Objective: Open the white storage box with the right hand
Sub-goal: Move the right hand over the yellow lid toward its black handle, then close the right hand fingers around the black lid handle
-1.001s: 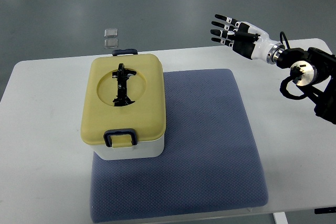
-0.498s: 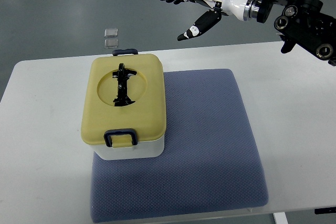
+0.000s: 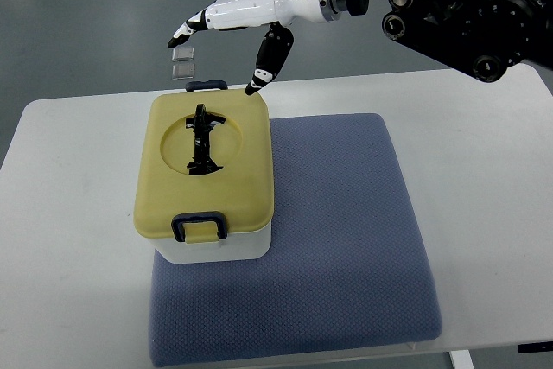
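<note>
The white storage box (image 3: 212,246) with a yellow lid (image 3: 233,166) stands on the left part of a blue mat (image 3: 346,231). A black handle (image 3: 201,139) lies folded in the lid's round recess. Dark blue latches sit at the near edge (image 3: 199,226) and the far edge (image 3: 206,85). My right hand (image 3: 220,45) hovers open above the box's far edge, fingers spread, thumb (image 3: 268,62) pointing down near the far right corner of the lid. It touches nothing. The left arm does not show.
The white table (image 3: 69,213) carries the mat and box. Two small clear squares (image 3: 182,62) lie on the grey floor beyond the table's far edge. The right arm's black joints (image 3: 458,10) fill the upper right.
The right hand has swept left from above the table's far right corner to over the box's far edge, and risen slightly. The box has not moved.
</note>
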